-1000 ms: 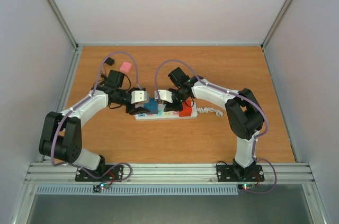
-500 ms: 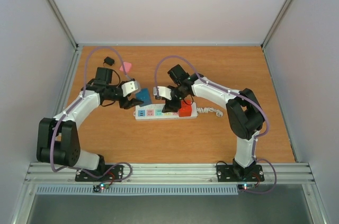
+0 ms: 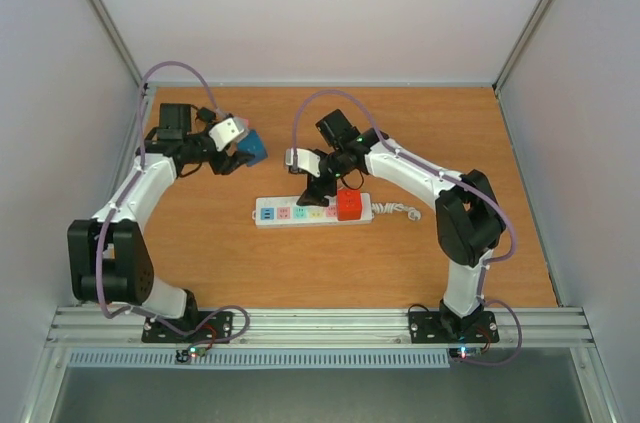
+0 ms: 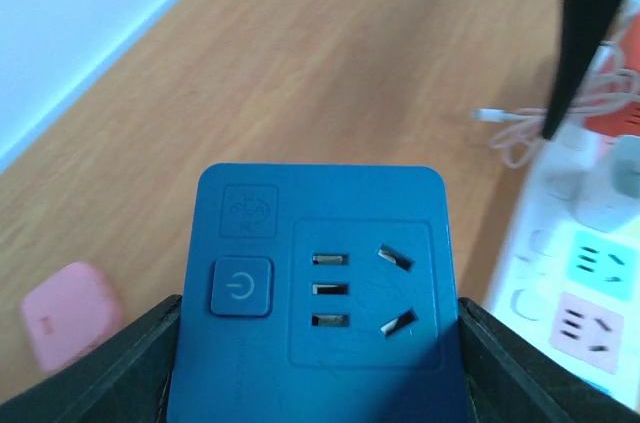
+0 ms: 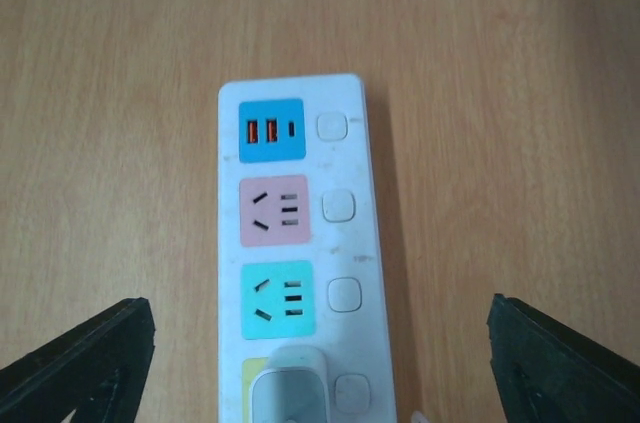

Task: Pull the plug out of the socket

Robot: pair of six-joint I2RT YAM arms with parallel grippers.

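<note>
The blue plug [image 3: 251, 146] is off the socket and held in the air at the back left, my left gripper [image 3: 243, 151] shut on its two sides. In the left wrist view the blue plug [image 4: 320, 283] fills the space between the black fingers [image 4: 115, 378], its outlet face and power button toward the camera. The socket [image 3: 300, 211], a long white strip with pastel faces, lies flat mid-table. My right gripper [image 3: 317, 190] hovers just above it, open. In the right wrist view the socket [image 5: 345, 203] lies between the wide-apart fingertips [image 5: 85, 363], untouched.
A red plug [image 3: 349, 205] sits in the socket's right end, and a small white plug [image 5: 290, 398] sits in a yellow face. The curly white cord [image 3: 400, 211] trails to the right. A pink plug [image 4: 68, 315] lies on the wood below the left gripper.
My left gripper has lifted the blue plug off the socket and carried it back and left. The right gripper, shut down on the socket before, has opened and risen.
</note>
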